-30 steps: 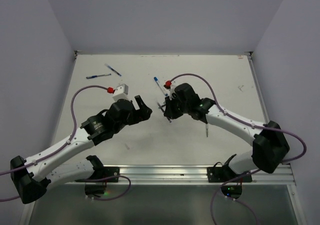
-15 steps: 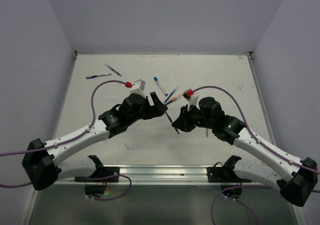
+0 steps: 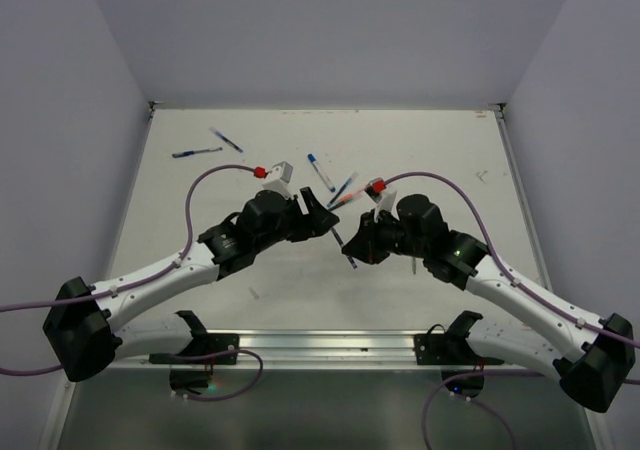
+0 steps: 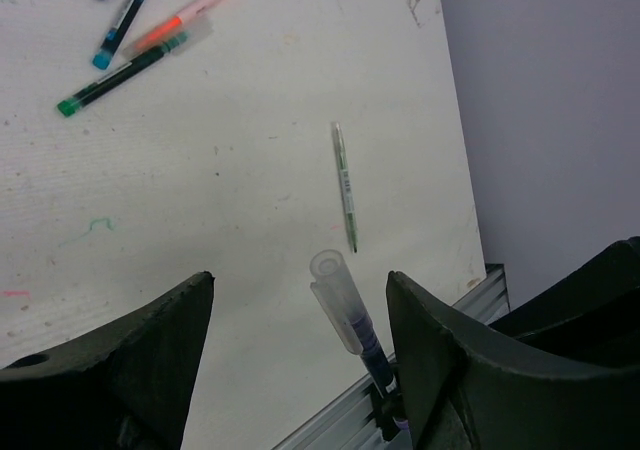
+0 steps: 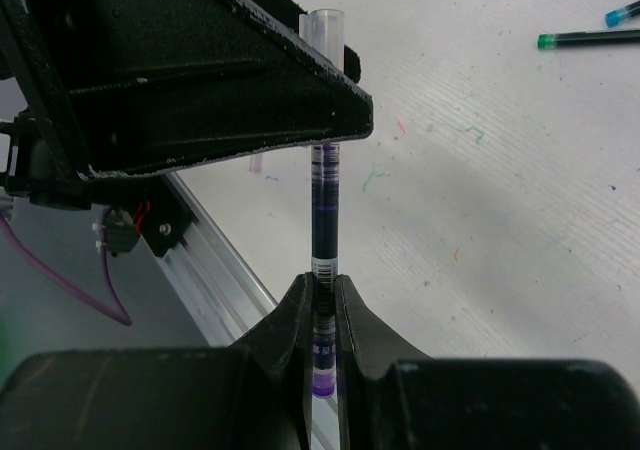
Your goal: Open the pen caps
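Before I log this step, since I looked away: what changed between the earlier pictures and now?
The right claw, shut on the pen throughout, carried it rightward and toward the near edge of the table. The left claw followed rightward and now straddles the clear cap, jaws open, not gripping. The loose pens lie as before.
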Robot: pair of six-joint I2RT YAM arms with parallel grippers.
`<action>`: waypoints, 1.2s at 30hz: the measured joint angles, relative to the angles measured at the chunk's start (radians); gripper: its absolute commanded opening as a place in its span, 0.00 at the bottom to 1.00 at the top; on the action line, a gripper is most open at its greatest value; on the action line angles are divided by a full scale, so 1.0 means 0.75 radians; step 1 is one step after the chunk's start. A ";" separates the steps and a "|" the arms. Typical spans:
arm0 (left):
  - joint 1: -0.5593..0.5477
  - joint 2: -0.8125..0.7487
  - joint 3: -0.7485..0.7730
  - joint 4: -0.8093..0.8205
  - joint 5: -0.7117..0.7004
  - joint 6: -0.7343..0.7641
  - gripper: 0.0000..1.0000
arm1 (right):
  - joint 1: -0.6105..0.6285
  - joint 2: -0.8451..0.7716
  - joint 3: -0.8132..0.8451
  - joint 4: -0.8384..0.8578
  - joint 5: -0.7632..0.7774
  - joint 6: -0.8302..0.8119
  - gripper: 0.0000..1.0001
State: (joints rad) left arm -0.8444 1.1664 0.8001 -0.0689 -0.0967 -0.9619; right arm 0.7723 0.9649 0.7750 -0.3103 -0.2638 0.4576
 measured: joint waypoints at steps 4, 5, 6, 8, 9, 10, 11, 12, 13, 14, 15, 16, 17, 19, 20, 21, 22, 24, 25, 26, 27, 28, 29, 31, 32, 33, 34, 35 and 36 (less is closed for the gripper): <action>0.000 -0.008 -0.018 0.007 0.013 -0.022 0.67 | 0.000 0.017 -0.010 0.032 -0.011 0.006 0.00; 0.000 -0.009 -0.018 0.017 0.019 -0.027 0.66 | 0.000 0.022 -0.015 0.040 -0.016 0.008 0.00; 0.000 -0.010 -0.019 0.032 0.024 -0.032 0.65 | 0.000 0.027 -0.021 0.049 -0.022 0.009 0.00; 0.000 -0.011 -0.019 0.062 0.036 -0.044 0.64 | 0.000 0.037 -0.031 0.066 -0.025 0.015 0.00; 0.000 -0.012 -0.020 0.077 0.041 -0.054 0.63 | 0.000 0.039 -0.035 0.072 -0.025 0.018 0.00; 0.001 -0.012 -0.020 0.085 0.047 -0.061 0.63 | 0.000 0.040 -0.041 0.075 -0.026 0.019 0.00; 0.001 -0.013 -0.022 0.093 0.051 -0.066 0.63 | 0.000 0.040 -0.045 0.075 -0.026 0.020 0.00; 0.001 -0.013 -0.024 0.102 0.055 -0.071 0.62 | 0.000 0.039 -0.048 0.079 -0.026 0.021 0.00; 0.002 -0.014 -0.026 0.107 0.057 -0.077 0.62 | 0.000 0.039 -0.050 0.080 -0.026 0.023 0.00; 0.004 -0.015 -0.030 0.111 0.061 -0.087 0.61 | 0.000 0.039 -0.050 0.080 -0.026 0.025 0.00; 0.007 -0.017 -0.036 0.120 0.063 -0.095 0.61 | 0.000 0.037 -0.050 0.080 -0.026 0.027 0.00; 0.009 -0.019 -0.041 0.129 0.067 -0.102 0.61 | 0.000 0.032 -0.050 0.080 -0.026 0.028 0.00; 0.009 -0.021 -0.049 0.142 0.071 -0.107 0.61 | 0.000 0.024 -0.050 0.079 -0.026 0.028 0.00; 0.012 -0.021 -0.061 0.161 0.090 -0.125 0.60 | 0.000 0.001 -0.052 0.078 -0.025 0.028 0.00; 0.014 -0.021 -0.063 0.163 0.100 -0.131 0.59 | 0.000 -0.009 -0.052 0.077 -0.024 0.028 0.00; 0.016 -0.021 -0.065 0.171 0.112 -0.136 0.58 | 0.000 -0.018 -0.052 0.076 -0.024 0.028 0.00; 0.016 -0.022 -0.070 0.193 0.124 -0.143 0.56 | 0.000 -0.024 -0.052 0.075 -0.024 0.028 0.00; 0.016 -0.022 -0.088 0.227 0.143 -0.161 0.54 | 0.000 -0.031 -0.052 0.076 -0.024 0.030 0.00; 0.016 -0.022 -0.099 0.243 0.154 -0.168 0.52 | 0.000 -0.032 -0.053 0.077 -0.024 0.031 0.00; 0.016 -0.022 -0.107 0.248 0.161 -0.174 0.51 | 0.000 -0.032 -0.055 0.077 -0.024 0.033 0.00; 0.016 -0.022 -0.113 0.250 0.167 -0.178 0.50 | 0.000 -0.032 -0.058 0.077 -0.024 0.035 0.00; 0.016 -0.023 -0.117 0.251 0.171 -0.184 0.50 | 0.000 -0.032 -0.062 0.077 -0.024 0.039 0.00; 0.016 -0.026 -0.122 0.253 0.174 -0.186 0.48 | 0.000 -0.032 -0.065 0.076 -0.024 0.043 0.00; 0.016 -0.037 -0.129 0.252 0.174 -0.195 0.46 | 0.000 -0.035 -0.070 0.076 -0.024 0.049 0.00; 0.016 -0.044 -0.133 0.254 0.174 -0.196 0.43 | 0.000 -0.041 -0.073 0.076 -0.024 0.052 0.00; 0.016 -0.053 -0.136 0.258 0.174 -0.197 0.41 | 0.000 -0.048 -0.076 0.075 -0.024 0.054 0.00; 0.016 -0.062 -0.140 0.260 0.174 -0.200 0.35 | 0.000 -0.056 -0.077 0.073 -0.025 0.055 0.00; 0.016 -0.070 -0.142 0.262 0.174 -0.205 0.31 | 0.000 -0.060 -0.077 0.074 -0.024 0.056 0.00; 0.016 -0.076 -0.143 0.262 0.173 -0.208 0.26 | 0.000 -0.066 -0.077 0.075 -0.025 0.057 0.00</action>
State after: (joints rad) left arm -0.8322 1.1095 0.6930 0.1280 0.0334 -1.1179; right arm 0.7723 0.9157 0.7170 -0.2539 -0.2825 0.5003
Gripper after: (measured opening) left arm 0.344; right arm 0.111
